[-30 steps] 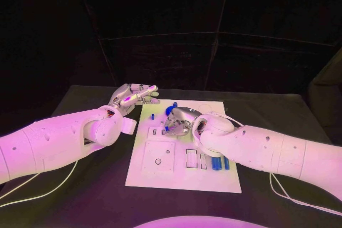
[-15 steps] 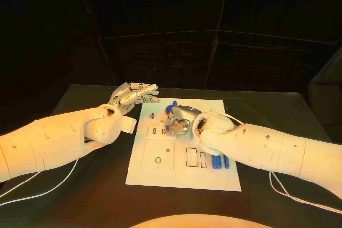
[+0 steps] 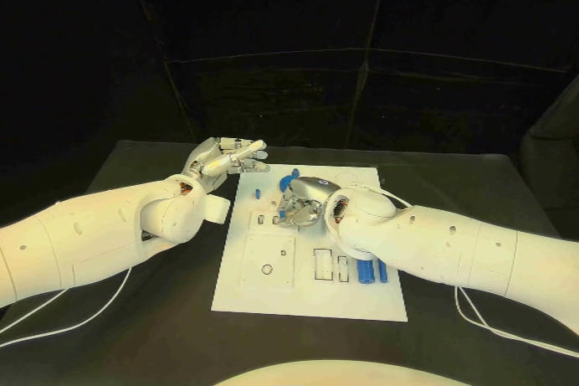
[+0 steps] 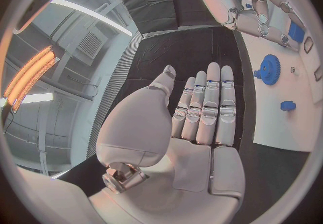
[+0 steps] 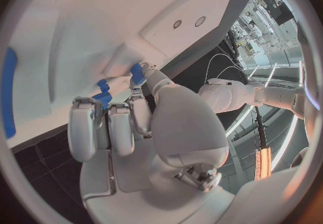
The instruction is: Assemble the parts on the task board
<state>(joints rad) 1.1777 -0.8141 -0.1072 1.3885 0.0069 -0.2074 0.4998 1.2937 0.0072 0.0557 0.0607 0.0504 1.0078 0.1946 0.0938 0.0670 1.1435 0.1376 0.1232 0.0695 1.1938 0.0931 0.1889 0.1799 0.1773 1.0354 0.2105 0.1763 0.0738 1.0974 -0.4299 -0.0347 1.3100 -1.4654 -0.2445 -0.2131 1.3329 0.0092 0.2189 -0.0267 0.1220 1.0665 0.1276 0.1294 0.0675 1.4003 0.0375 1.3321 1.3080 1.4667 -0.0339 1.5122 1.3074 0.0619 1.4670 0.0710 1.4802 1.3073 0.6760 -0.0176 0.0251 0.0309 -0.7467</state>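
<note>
The white task board [image 3: 272,281] lies in the middle of the black table. My right hand [image 3: 302,205] is low over its far middle, fingers curled. In the right wrist view its fingertips [image 5: 134,108] pinch a small blue part [image 5: 137,72] against the board [image 5: 101,14]. A blue gear [image 3: 287,183] stands just beyond that hand, and a small blue peg [image 3: 256,197] sits to its left. My left hand [image 3: 229,160] hovers off the board's far left corner, flat and holding nothing, fingers [image 4: 205,111] straight. The left wrist view shows the gear [image 4: 269,69] and peg [image 4: 288,106].
Two blue bars [image 3: 366,274] lie side by side near the board's right edge, next to empty rectangular slots [image 3: 324,266]. A raised square block with a round hole [image 3: 268,266] sits on the board's near left. Bare black table surrounds the board.
</note>
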